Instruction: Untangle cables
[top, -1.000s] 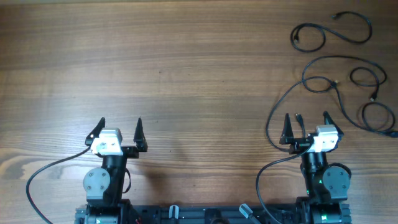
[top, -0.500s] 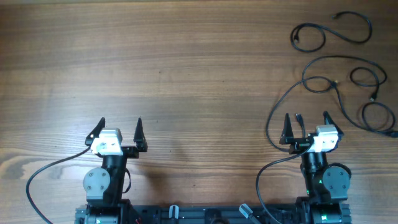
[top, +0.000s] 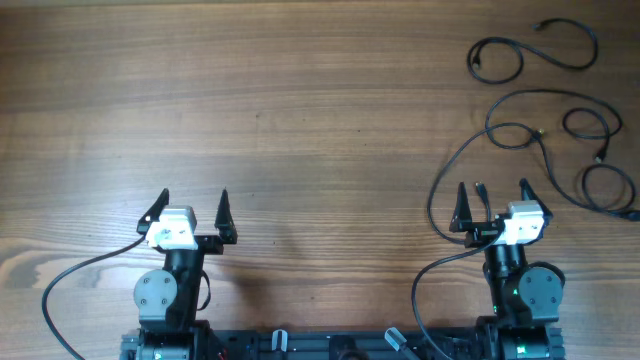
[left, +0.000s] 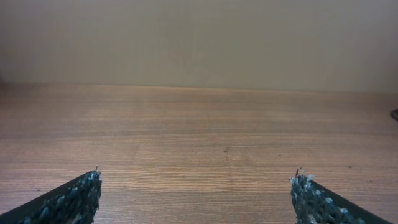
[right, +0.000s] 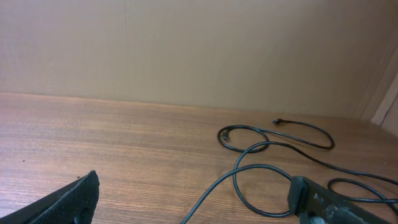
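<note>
The cables lie as loose black loops at the far right of the wooden table. One cord (top: 500, 40) curls at the top right corner. A second set of loops (top: 545, 92) lies just below it. From there a long strand (top: 432, 200) runs down to beside my right gripper (top: 492, 205), which is open and empty. In the right wrist view the far cord (right: 333, 143) and a near loop (right: 236, 180) lie ahead, and the strand runs between the open fingers (right: 196, 186) on the table. My left gripper (top: 192, 210) is open and empty, far from the cables, over bare wood (left: 197, 177).
Thicker black wires run from the arm bases at the lower left (top: 60, 285) and lower right (top: 420, 290). The cables reach the table's right edge (top: 632, 212). A plain wall stands behind the table (left: 199, 43).
</note>
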